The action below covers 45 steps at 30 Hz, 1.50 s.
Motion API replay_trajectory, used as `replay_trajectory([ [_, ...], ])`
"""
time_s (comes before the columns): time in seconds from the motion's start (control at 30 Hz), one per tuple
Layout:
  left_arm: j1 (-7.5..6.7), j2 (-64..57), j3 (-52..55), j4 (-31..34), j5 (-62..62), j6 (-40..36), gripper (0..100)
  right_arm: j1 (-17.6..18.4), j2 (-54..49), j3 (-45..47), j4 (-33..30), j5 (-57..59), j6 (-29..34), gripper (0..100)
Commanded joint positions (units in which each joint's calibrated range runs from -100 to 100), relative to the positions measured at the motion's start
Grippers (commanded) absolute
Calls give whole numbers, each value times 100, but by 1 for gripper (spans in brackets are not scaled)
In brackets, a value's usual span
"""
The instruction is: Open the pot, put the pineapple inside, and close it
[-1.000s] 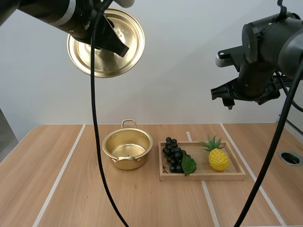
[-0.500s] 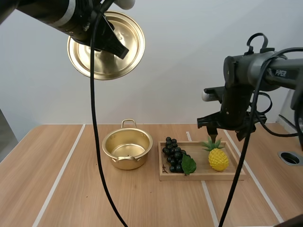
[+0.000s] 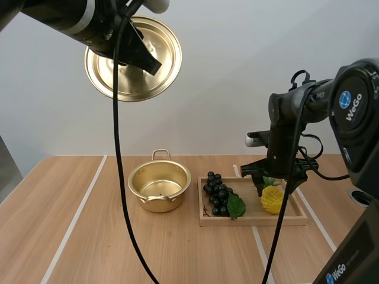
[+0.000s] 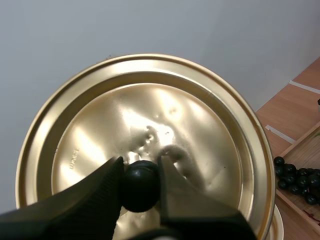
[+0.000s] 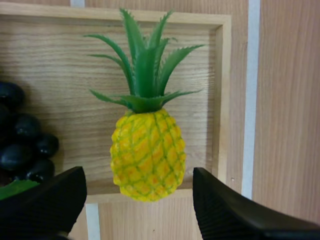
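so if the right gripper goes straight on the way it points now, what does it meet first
Most likely the pineapple in the wooden tray: the right gripper points down at it, open fingers either side. The gap is unclear.

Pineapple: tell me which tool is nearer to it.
Right. The right tool hangs open just above the pineapple in the tray; the left tool is far off, raised high, holding the lid by its knob.
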Motion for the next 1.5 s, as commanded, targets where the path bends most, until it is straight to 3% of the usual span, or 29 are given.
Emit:
replay_trajectory([
  [0.0, -17, -51, -60, -112, -199, -44, 0, -16, 152, 20, -3, -116, -62, 100],
  [0.8, -17, -51, -60, -112, -124, -44, 0, -16, 1021, 34, -438, -649, -62, 100],
  [1.33, -17, -51, -60, -112, -52, -44, 0, -16, 1063, 34, -638, -1251, -127, 100],
  [1.4, -17, -51, -60, -112, -52, -44, 0, -16, 1063, 34, -659, -1251, -131, 62],
  [1.47, -17, -51, -60, -112, -34, -44, 0, -16, 1063, 34, -670, -1251, -31, 10],
])
